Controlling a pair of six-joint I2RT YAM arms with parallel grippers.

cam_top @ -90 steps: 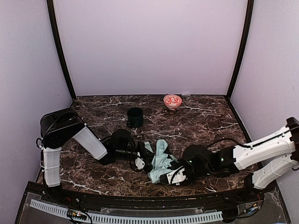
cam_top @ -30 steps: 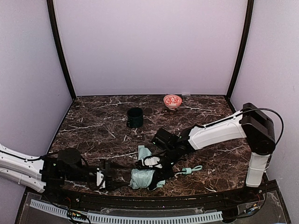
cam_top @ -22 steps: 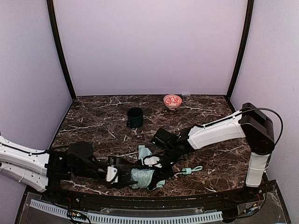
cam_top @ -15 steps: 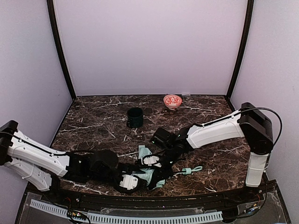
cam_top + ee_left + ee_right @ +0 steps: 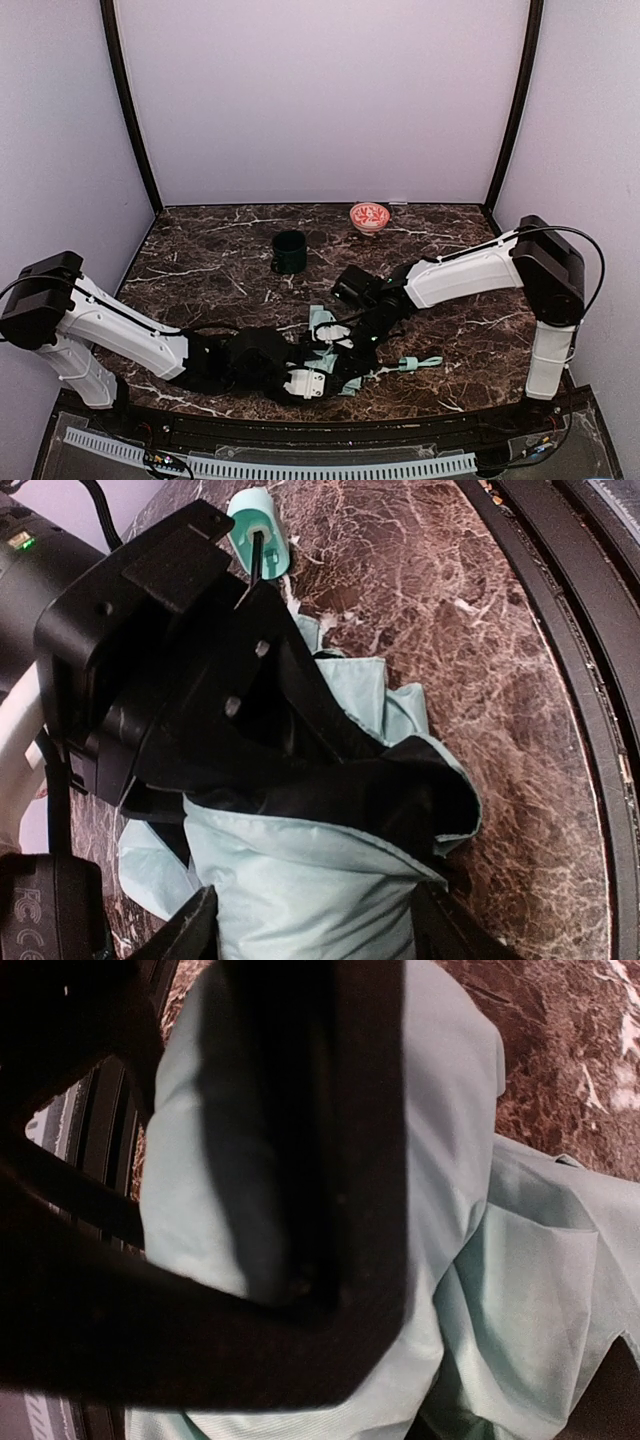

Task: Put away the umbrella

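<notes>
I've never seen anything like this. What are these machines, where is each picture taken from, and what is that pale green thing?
These are two robot arms bolted at the near edge of a marble table, each ending in a two-fingered hand. The wide picture looks down from above; the two close-ups come from a camera on each wrist. On the table stand a dark green mug and a small red patterned bowl. The pale green thing is a folded umbrella, its handle pointing right. The right hand appears to pinch it; the left hand has a finger on either side of the fabric, grip unclear.
</notes>
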